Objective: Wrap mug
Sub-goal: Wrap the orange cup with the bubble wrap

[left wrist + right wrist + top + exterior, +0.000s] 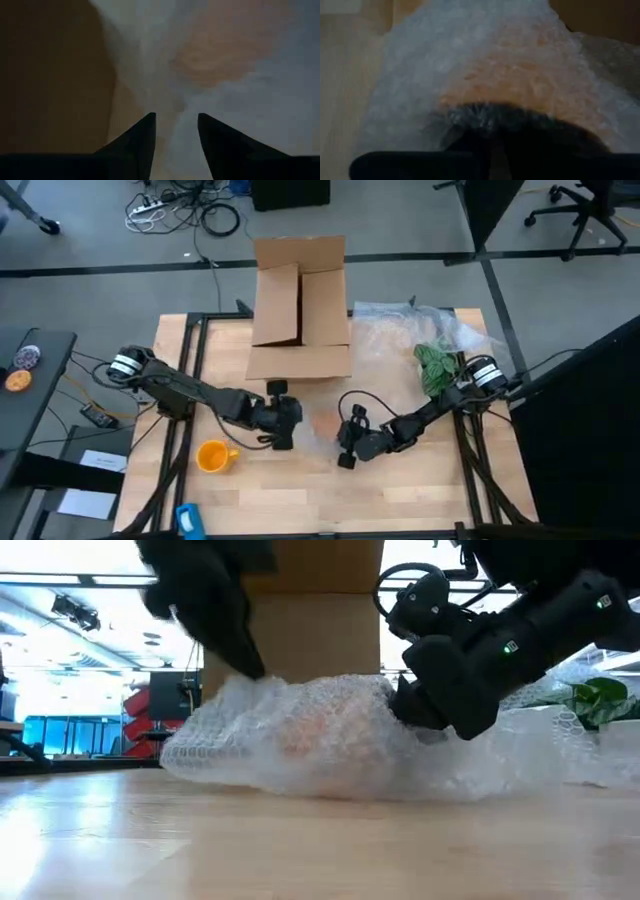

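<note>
Trouble, as I read it from my desk, starts on the left: the mug (213, 456) stands bare on the table (400, 500), toward its left side and just in front of the left arm. It sits apart from the bubble wrap (300, 740) that both arms are working. An orange patch (320, 730) shows through the sheet, but I cannot tell what it is. If the arms close up this bundle, my worry is that the visible mug ends up outside it.

Next along, the left gripper (283, 438) is down on the near-left crest of the wrap. In its wrist view the fingers (145, 135) stand apart with a ridge of sheet running between them, not nipped as far as I can see. A lift from here could slip off the film and let the fold flop back.

The right gripper (346, 450) is pressed into the other side of the bundle, with wrap draped over its nose. I cannot tell whether it is gripping anything. Pushing harder might skid the whole bundle across the smooth wood, or snag the sheet.

Behind them the cardboard box (300, 300) stands open, and loose wrap trails right toward a leafy plant (435, 365), which could drag along.

I can read no brand, label or writing anywhere; the box faces are plain.
</note>
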`<state>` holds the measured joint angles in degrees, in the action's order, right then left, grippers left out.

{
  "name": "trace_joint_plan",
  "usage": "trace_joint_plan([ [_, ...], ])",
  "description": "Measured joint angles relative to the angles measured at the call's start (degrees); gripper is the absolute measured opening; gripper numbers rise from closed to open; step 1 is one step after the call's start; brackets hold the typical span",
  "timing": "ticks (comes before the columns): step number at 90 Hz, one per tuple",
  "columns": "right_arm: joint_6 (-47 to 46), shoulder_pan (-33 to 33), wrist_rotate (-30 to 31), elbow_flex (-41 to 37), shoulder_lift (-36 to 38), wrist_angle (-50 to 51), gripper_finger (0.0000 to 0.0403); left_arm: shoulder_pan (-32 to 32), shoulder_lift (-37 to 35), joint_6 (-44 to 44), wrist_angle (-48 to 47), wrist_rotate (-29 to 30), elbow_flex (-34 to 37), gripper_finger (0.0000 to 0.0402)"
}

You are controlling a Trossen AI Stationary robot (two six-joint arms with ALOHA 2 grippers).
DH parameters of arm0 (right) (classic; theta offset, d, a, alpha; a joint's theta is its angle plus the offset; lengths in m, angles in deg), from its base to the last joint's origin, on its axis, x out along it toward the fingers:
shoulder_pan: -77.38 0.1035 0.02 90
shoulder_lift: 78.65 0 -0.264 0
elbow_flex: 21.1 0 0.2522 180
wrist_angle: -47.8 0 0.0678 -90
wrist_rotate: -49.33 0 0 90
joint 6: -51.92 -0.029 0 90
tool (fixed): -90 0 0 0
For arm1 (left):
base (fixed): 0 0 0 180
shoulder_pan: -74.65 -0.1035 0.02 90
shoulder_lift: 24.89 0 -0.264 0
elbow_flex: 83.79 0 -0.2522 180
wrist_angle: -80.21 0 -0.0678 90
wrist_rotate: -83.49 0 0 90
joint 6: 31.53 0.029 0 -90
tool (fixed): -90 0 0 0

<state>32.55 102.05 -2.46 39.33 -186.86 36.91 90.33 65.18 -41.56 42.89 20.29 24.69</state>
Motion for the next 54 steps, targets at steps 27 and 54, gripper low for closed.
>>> trace_joint_plan([
  [27, 1.48, -0.44, -0.34, 1.0, 2.16, 1.41, 0.0021, -4.52, 14.38, 3.42, 27.38, -10.06, 7.06, 0.0133],
  [54, -1.94, -4.76, -15.79, 15.35, 7.1, 36.92, 0.0004, -2.47, 22.88, 4.69, 46.03, -13.64, 4.32, 0.0133],
])
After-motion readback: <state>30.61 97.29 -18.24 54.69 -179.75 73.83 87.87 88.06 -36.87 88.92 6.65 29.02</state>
